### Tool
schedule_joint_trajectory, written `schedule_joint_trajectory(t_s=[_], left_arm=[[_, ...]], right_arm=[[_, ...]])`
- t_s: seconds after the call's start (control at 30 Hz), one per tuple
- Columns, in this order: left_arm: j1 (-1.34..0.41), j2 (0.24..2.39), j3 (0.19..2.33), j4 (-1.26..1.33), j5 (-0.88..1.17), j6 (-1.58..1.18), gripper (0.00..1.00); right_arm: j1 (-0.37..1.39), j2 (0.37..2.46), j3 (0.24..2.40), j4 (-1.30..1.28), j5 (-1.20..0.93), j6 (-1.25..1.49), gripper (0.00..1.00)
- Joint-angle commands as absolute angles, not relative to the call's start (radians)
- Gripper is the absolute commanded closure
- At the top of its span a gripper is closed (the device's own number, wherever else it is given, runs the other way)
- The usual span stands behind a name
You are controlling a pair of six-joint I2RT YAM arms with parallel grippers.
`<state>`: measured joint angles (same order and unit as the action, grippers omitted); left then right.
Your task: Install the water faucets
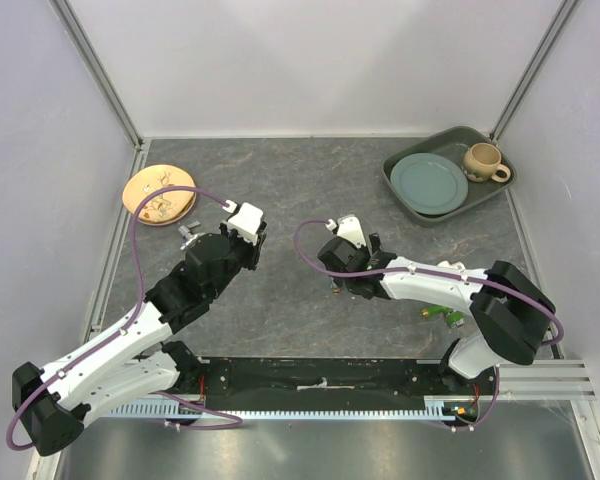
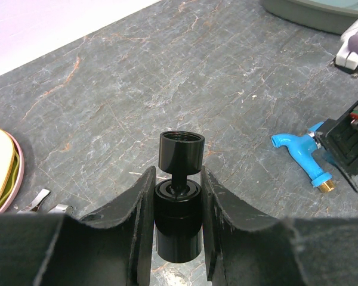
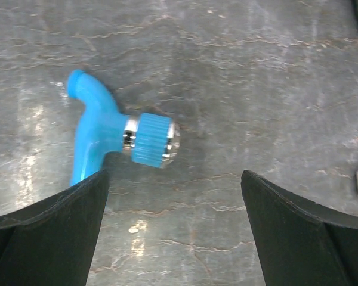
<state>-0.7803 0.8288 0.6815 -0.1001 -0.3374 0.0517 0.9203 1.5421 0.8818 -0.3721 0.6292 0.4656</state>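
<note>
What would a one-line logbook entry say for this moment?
left gripper: shut on black fitting | right gripper: open near blue faucet

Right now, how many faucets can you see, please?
3: the blue faucet on the table by the right tool, the green faucet beside the right arm, the silver faucet by the plates. Others may be hidden.
</note>
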Motion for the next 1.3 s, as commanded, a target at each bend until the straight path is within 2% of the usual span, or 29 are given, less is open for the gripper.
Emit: schedule_joint_trajectory(t_s=[0.0,0.1,0.27,0.4,0.77,1.07,1.2,1.27], left_arm=[[-0.779,0.821,0.713,-0.064,-0.336,0.029,0.98],[-0.779,0.816,0.712,-0.064,-0.336,0.031,0.98],[-0.779,0.821,0.713,-0.064,-0.328,0.029,0.98],[-0.778,0.818,0.713,-0.066,-0.327,0.029,0.98],[-0.779,0.811,0.713,-0.067,-0.321,0.025,0.98],[-0.779,0.818,0.713,-0.069,-0.311,0.026,0.98],[-0.779,0.818,0.713,-0.069,-0.304,0.025,0.98],[-0.779,0.818,0.713,-0.071,-0.293,0.025,0.98]], right_arm=[[0.888,1.503,0.87,-0.445,0.73,0.509,0.02],[0.874,1.48,0.867,-0.448,0.701,0.528,0.02],[0.874,1.393,0.813,-0.268,0.423,0.593,0.03],[0.874,1.355,0.712,-0.112,0.315,0.722,0.13],[0.874,1.489,0.681,0.02,0.317,0.736,0.32],[0.874,1.592,0.747,-0.032,0.408,0.649,0.51],[0.876,1.618,0.77,-0.064,0.42,0.609,0.56],[0.876,1.624,0.787,-0.097,0.437,0.571,0.67]])
